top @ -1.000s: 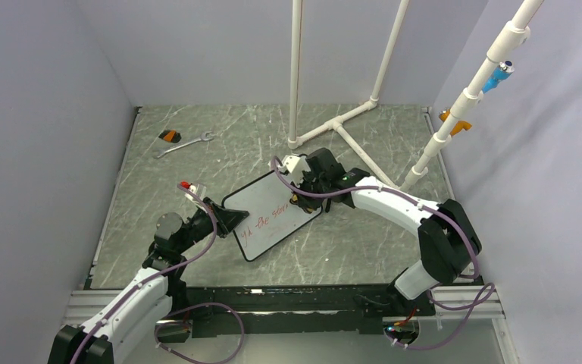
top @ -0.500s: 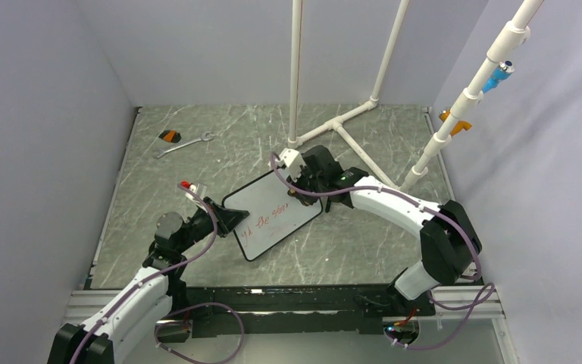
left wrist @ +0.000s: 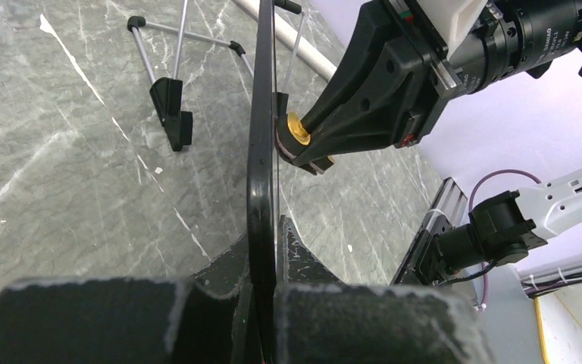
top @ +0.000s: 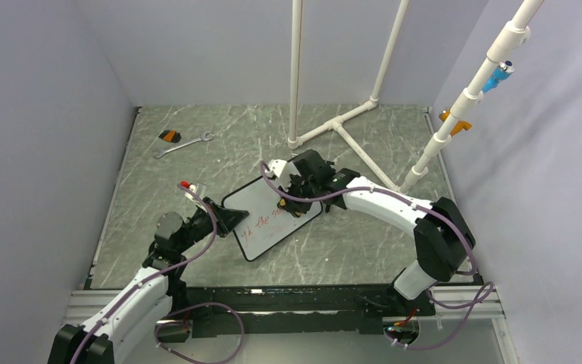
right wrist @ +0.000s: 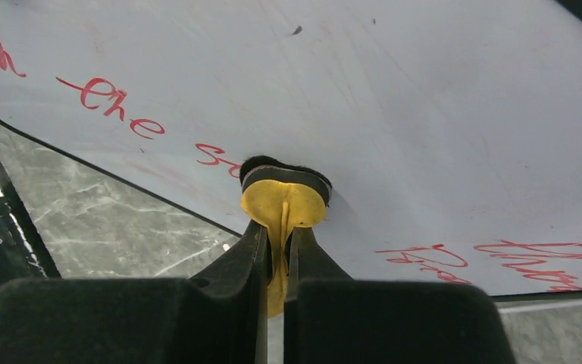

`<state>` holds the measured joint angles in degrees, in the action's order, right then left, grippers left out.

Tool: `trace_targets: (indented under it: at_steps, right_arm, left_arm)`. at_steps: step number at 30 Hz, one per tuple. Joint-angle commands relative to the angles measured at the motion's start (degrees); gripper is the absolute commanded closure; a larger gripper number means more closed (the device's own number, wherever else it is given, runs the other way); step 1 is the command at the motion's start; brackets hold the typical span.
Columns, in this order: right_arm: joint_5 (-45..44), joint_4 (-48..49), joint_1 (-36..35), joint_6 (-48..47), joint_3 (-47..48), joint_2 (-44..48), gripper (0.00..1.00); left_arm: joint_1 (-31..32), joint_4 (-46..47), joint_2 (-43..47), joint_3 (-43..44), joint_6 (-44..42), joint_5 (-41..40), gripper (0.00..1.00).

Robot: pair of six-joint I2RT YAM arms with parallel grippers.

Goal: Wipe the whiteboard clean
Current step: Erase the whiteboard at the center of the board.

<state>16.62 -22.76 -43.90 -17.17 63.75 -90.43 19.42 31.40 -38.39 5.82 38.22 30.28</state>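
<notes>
The whiteboard point(top: 261, 205), white with a thin black frame, stands tilted in the middle of the table. My left gripper point(top: 231, 220) is shut on its left edge; the left wrist view shows the frame point(left wrist: 261, 152) edge-on between the pads. My right gripper point(top: 292, 189) is shut on a small yellow eraser point(right wrist: 284, 201) with a black felt face, pressed against the board face point(right wrist: 394, 114). Red handwriting point(right wrist: 114, 102) runs to the left of the eraser, and more red handwriting point(right wrist: 492, 254) shows at the lower right. The board's wire stand feet point(left wrist: 170, 102) show behind it.
A wrench point(top: 183, 144) and a small orange-black object point(top: 169, 136) lie at the far left. A white pipe frame point(top: 337, 121) stands at the back centre, and a slanted pipe point(top: 462, 98) at the right. Grey walls enclose the table.
My right gripper has slid left across the upper part of the board with the eraser. Less red writing shows on the board's right part. The left arm and board have not moved.
</notes>
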Motion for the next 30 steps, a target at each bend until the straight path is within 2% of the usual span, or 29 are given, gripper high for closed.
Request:
trace_targets:
  at_steps: [1,4,10,15,20,23,27,30]
  right_arm:
    - [-0.86,5.88,2.35,3.02,2.02,-0.36,1.0]
    - [-8.27,8.22,7.29,5.83,1.03,1.08,1.0]
    - [-13.44,9.78,10.45,6.06,-0.11,1.31,1.0]
    - [-2.4,7.82,8.29,3.84,-0.19,0.49,1.0]
    - [3.28,6.35,3.93,2.1,1.0,1.0,1.0]
    - [-0.94,7.66,5.2,3.91,0.76,1.14,1.0]
    - [-8.54,10.76,10.39,6.87,-0.54,1.9,1.0]
    - [-10.56,11.47,11.63,6.62,-1.2,2.01,1.0]
  left_arm:
    - [1.84,0.36,1.28,1.11,-0.82,11.89,1.0]
    - [1.85,1.22,0.29,1.16,-0.78,12.16,1.0]
    - [1.85,2.8,-1.87,1.44,-0.56,13.05,1.0]
    - [1.85,2.9,-0.98,1.02,-0.18,12.81,1.0]
    - [1.85,1.81,0.27,0.94,-0.25,12.64,1.0]
    - [1.85,1.54,0.72,0.89,-0.29,12.49,1.0]
    - [1.85,2.11,0.24,0.89,-0.19,12.73,1.0]
    - [1.85,2.78,-0.43,0.92,-0.09,13.17,1.0]
